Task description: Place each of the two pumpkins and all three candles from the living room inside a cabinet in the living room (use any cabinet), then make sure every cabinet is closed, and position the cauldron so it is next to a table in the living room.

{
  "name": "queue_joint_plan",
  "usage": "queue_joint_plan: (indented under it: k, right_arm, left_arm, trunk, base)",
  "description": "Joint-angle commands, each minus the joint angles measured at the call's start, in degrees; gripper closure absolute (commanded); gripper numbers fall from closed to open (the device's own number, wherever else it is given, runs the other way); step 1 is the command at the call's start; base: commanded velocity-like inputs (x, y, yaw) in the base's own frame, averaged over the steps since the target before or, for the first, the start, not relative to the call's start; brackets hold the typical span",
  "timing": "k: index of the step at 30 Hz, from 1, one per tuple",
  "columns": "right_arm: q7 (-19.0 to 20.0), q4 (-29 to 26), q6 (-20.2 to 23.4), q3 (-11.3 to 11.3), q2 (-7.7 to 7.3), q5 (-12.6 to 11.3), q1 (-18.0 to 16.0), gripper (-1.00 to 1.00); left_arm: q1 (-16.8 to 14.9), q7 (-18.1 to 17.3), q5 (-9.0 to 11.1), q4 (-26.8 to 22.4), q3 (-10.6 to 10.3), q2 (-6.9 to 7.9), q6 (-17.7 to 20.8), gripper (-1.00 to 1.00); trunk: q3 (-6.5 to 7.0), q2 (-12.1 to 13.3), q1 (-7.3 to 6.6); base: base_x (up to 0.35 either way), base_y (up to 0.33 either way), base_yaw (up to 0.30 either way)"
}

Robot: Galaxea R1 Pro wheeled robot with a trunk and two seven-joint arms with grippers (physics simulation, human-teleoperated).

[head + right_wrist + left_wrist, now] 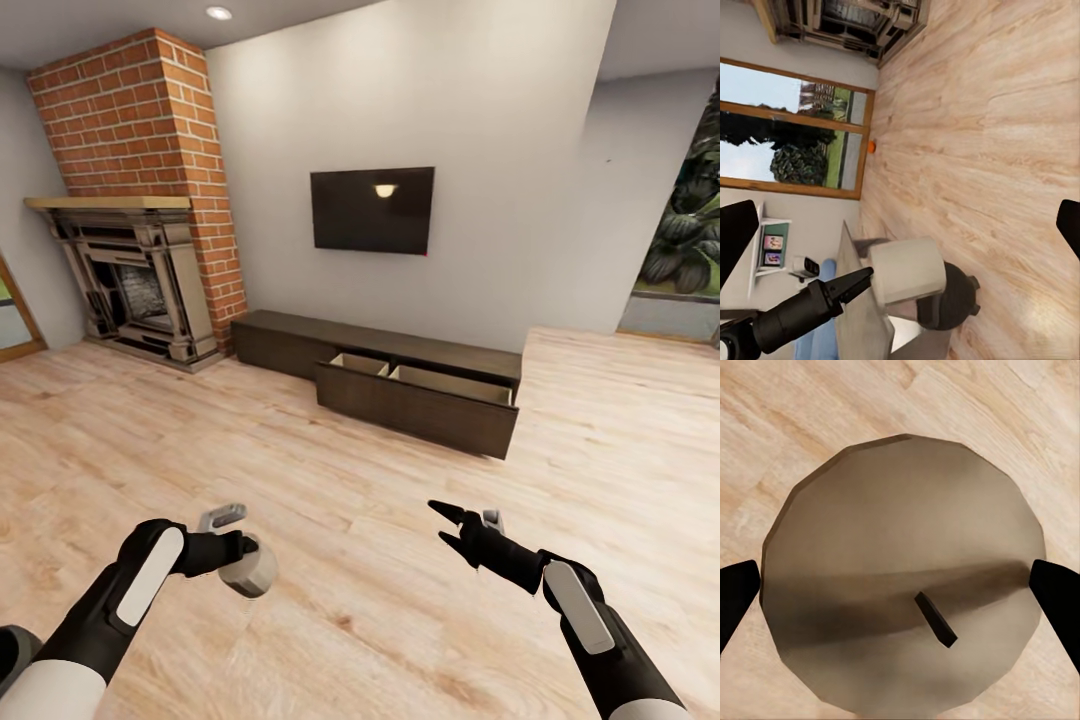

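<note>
My left gripper (pixel 238 552) hangs low over the wood floor, shut on a stubby cream candle (pixel 254 574). The left wrist view looks down on the candle's (pixel 900 510) tan top and dark wick, with a black finger (pixel 736 598) on each side. The right gripper (pixel 452 526) is open and empty. From the right wrist, the held candle (pixel 907 270) shows in front of a black round pot, apparently the cauldron (pixel 954 300), which stands on the floor by a grey table (pixel 860 322). A small orange pumpkin (pixel 871 146) lies by the window frame. The long dark cabinet (pixel 290 340) stands ahead, with one wide drawer (pixel 420 408) pulled out and its pale inside showing.
A brick fireplace (pixel 140 290) stands at the far left and a wall TV (pixel 372 210) hangs above the cabinet. A window with plants (pixel 690 250) is at the right. Open wood floor (pixel 330 470) lies between me and the cabinet.
</note>
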Motion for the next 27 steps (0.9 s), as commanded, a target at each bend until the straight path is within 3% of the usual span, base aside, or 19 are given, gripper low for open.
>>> queue_joint_plan:
  k: [1,11,13,17,27]
  right_arm:
    - [0.2,0.0,0.3,-0.1,0.02,0.0,0.0,-1.0]
    - [0.1,0.2,0.4,-0.1,0.02,-0.4,0.0,-1.0]
    - [0.1,0.9,0.5,-1.2,0.02,-0.5,0.0,-1.0]
    - [0.1,1.5,0.9,-5.5,0.02,-0.6,0.0,-1.0]
    - [0.2,1.6,1.0,-6.5,0.02,-0.5,0.0,-1.0]
  left_arm:
    - [0.0,0.6,0.8,-0.1,-0.2,0.05,0.1,1.0]
    - [0.0,0.6,0.8,-0.1,-0.2,0.05,0.1,1.0]
    - [0.0,0.5,0.8,-0.1,-0.2,0.05,0.1,1.0]
    - [0.0,0.5,0.8,-0.1,-0.2,0.05,0.1,1.0]
    - [0.0,0.5,0.8,-0.1,-0.2,0.05,0.1,1.0]
  trunk:
    - [-0.06,0.0,0.03]
    - [-0.06,0.0,0.03]
    - [-0.06,0.0,0.03]
    - [-0.06,0.0,0.03]
    - [-0.06,0.0,0.03]
  base:
    - [0.343,0.0,0.0]
    - [0.336,-0.073,0.0]
    - [0.301,-0.181,0.0]
    - [0.292,-0.194,0.0]
    - [0.288,-0.2,-0.082]
